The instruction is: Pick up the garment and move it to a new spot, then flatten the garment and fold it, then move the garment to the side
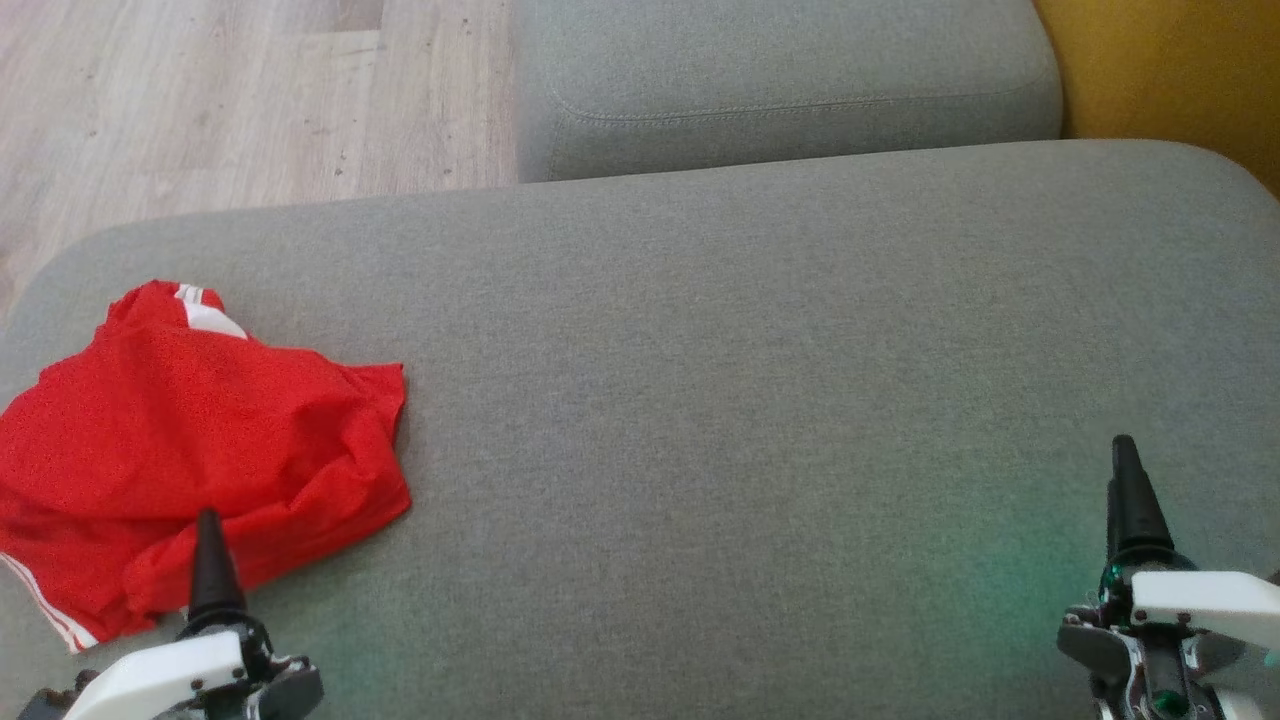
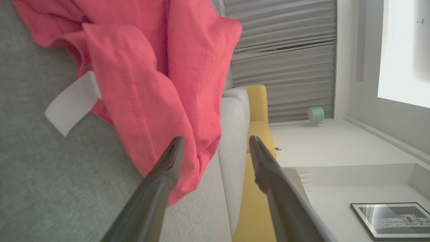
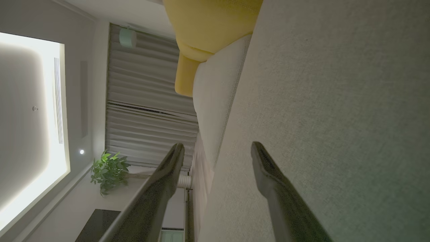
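A crumpled red garment [image 1: 190, 440] with white stripes lies on the left part of the grey sofa seat [image 1: 750, 380]. My left gripper [image 1: 210, 565] hovers at the garment's near edge, open, with nothing between its fingers. In the left wrist view the garment [image 2: 151, 77] fills the upper left, a white label [image 2: 72, 102] hangs from it, and the open left gripper [image 2: 215, 146] has one fingertip over the red cloth. My right gripper [image 1: 1125, 495] stands open at the lower right, far from the garment, above bare cushion. The right wrist view shows that gripper [image 3: 218, 148] open beside the seat [image 3: 336, 117].
A second grey cushion [image 1: 780, 80] lies beyond the seat, a yellow cushion [image 1: 1170, 70] at the far right. Wooden floor [image 1: 240, 100] shows at the upper left. The seat's left edge runs close to the garment.
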`<state>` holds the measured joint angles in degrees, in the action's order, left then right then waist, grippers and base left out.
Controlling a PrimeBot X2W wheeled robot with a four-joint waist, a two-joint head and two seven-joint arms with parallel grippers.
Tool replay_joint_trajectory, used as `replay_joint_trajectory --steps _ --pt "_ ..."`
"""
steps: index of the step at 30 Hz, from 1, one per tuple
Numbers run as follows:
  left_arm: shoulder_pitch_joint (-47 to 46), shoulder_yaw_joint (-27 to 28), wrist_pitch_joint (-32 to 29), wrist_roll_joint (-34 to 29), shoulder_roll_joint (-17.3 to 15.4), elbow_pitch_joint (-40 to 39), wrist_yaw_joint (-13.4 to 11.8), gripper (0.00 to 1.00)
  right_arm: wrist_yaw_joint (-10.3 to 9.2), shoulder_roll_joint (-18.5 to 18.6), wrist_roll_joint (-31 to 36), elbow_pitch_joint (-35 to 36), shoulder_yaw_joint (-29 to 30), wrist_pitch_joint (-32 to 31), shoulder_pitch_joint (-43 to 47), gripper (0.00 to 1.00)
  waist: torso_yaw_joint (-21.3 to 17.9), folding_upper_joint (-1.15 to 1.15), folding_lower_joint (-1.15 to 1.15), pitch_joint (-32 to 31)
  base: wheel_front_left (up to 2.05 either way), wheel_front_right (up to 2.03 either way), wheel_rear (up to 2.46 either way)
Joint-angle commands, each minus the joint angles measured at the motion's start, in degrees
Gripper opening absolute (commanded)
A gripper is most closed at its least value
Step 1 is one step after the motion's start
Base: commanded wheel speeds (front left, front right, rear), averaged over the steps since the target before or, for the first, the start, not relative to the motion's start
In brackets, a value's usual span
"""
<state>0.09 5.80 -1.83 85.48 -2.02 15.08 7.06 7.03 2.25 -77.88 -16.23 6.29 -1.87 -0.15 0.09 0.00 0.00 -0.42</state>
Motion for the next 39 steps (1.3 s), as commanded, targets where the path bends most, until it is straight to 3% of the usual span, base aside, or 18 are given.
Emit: replay_joint_trajectory --steps 1,16,39 --pt "-1.68 1.14 0.67 -1.12 -0.45 -2.30 0.10 1.00 0.12 0.34 1.67 2.59 -0.19 0.83 -2.42 1.00 -0.01 0.00 0.00 -0.02 0.00 0.00 0.00" --pt "-1.43 2.22 3.22 -12.85 -0.51 -7.94 -1.01 1.00 0.17 0.39 16.45 7.37 -2.35 3.36 -2.20 1.00 -0.56 0.00 0.00 -0.05 0.00 0.00 0.00" --pt "0.16 -6.28 7.13 -42.70 -0.61 -14.69 -3.98 1.00 0.26 0.46 39.99 10.82 -7.19 7.24 -1.63 1.00 -1.02 0.00 0.00 0.19 0.00 0.00 0.00"
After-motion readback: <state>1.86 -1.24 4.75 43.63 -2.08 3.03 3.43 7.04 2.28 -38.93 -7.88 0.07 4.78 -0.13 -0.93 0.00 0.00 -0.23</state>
